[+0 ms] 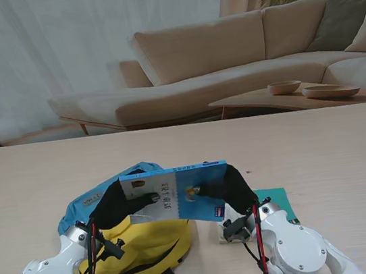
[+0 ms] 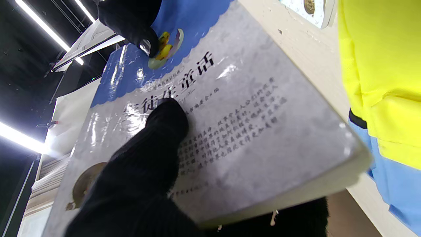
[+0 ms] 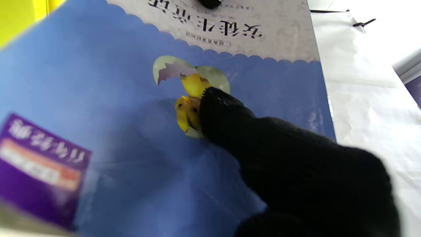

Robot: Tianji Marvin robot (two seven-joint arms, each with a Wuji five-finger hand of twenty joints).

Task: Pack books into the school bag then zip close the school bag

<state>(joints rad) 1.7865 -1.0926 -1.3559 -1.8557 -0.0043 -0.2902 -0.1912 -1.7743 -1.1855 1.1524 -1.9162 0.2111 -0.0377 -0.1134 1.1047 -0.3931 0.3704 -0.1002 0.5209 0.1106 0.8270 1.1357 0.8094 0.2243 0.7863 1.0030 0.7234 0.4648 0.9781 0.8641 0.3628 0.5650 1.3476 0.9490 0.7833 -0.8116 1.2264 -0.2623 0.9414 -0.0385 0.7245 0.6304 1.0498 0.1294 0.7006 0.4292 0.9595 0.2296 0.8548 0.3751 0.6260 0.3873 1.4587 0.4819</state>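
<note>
Packing is barely begun: the book (image 1: 177,193) is held in the air over the school bag (image 1: 140,242), not yet inside, and zipping remains. Left hand (image 1: 120,201) and right hand (image 1: 234,187) both grasp it at 9 and 3 o'clock. Its glossy cover is blue and grey, with a yellow chick.

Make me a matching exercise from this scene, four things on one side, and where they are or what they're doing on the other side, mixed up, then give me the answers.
Things:
1. book
2. school bag
3. teal book
4. left hand

Places or states:
A. lying flat on the table by the right wrist
B. gripping one end of the raised book
C. held up off the table between both hands
D. yellow and blue, resting on the table under the raised book

Pairs: 1-C, 2-D, 3-A, 4-B
</note>
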